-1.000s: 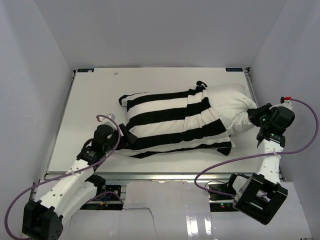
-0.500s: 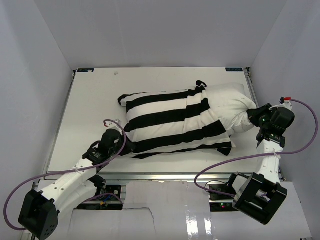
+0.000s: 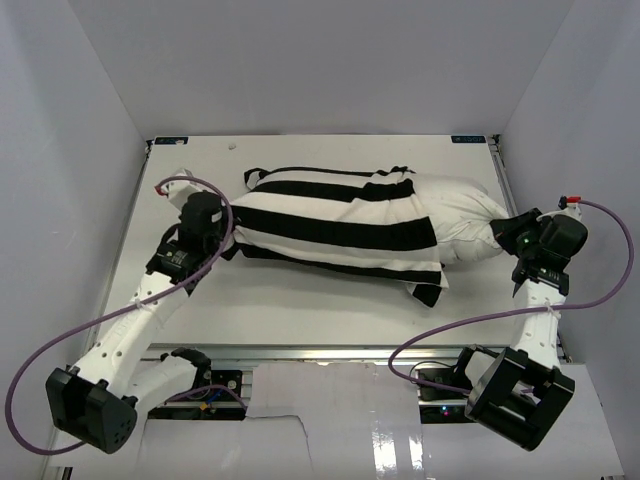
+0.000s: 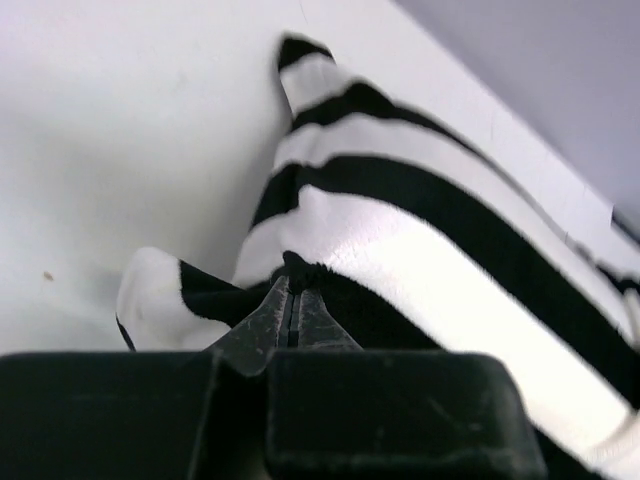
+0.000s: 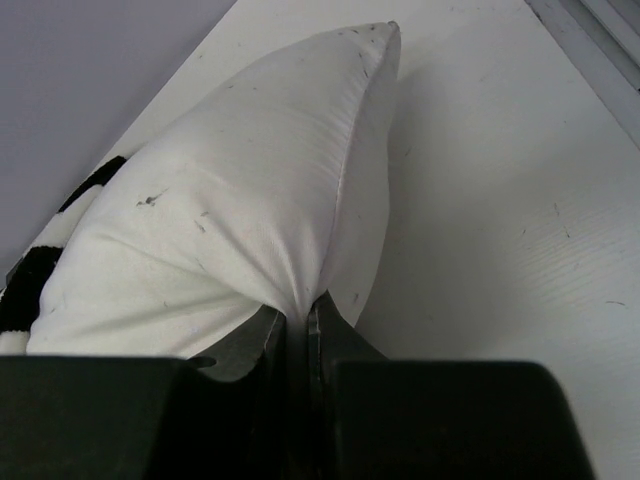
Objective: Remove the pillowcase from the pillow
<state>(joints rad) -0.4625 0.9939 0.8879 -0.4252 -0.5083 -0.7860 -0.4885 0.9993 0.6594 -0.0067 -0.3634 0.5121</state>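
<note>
The black-and-white striped pillowcase lies stretched across the middle of the table and covers most of the pillow. The pillow's off-white right end sticks out of the case. My left gripper is at the case's left end, shut on a fold of black stripe. In the left wrist view the left gripper pinches the pillowcase. My right gripper is shut on the bare pillow's right tip. The right wrist view shows the right gripper pinching the pillow fabric.
The white table is boxed in by grey walls on the left, back and right. A metal rail runs along the near edge. Purple cables loop from both arms. A loose corner of the case hangs toward the front.
My left gripper has closed on the pillowcase's left end and swung away from the near edge toward the far left, dragging the case leftward and stretching it. The right gripper stayed put, holding the pillow.
</note>
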